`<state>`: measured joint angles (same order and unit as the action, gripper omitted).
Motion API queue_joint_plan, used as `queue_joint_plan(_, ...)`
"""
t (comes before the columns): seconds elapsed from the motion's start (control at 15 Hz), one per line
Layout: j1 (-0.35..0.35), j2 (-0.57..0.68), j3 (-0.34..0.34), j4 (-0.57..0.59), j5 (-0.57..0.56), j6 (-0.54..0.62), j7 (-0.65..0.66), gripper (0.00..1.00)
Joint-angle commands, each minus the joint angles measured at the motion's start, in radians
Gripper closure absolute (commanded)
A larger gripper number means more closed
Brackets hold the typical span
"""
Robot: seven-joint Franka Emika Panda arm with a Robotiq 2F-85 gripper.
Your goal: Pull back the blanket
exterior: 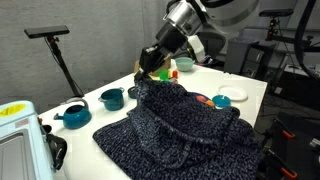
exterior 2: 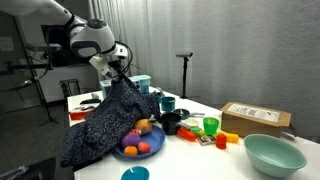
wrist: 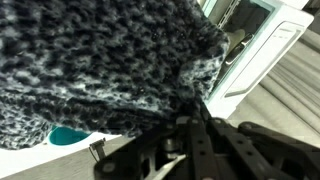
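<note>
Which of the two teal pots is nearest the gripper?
The teal saucepan, next to the blanket that the gripper holds up; the teal teapot sits farther off.

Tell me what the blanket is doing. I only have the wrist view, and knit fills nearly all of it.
Observer: The blanket hangs in a peak from the jaws, one part lifted above the table.
Operator: Is anything exposed beside it?
Observer: Yes, a blue plate of toy fruit shows at the blanket's edge.
Operator: What else is close by?
Observer: A teal saucepan and a teal bowl stand on the table, apart from the blanket.
</note>
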<state>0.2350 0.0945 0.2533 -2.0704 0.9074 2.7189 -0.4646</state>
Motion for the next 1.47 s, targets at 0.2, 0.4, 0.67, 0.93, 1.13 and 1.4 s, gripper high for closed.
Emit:
queue_joint_plan(0.2,0.009,0.145,-0.008,0.108,-0.047,0.077,0.028,0.64)
queue_joint_plan(0.4,-0.004,0.117,-0.041,0.039,-0.070,0.091,0.043,0.42)
queue_joint_plan(0.67,-0.036,0.051,-0.117,-0.089,-0.121,0.089,0.025,0.11)
queue_joint_plan(0.93,-0.124,0.000,-0.220,-0.229,-0.348,0.023,0.147,0.00)
queue_joint_plan(1.13,-0.213,-0.009,-0.299,-0.257,-0.562,-0.124,0.256,0.00)
queue_joint_plan(1.4,-0.241,-0.008,-0.413,-0.221,-0.899,-0.255,0.448,0.00)
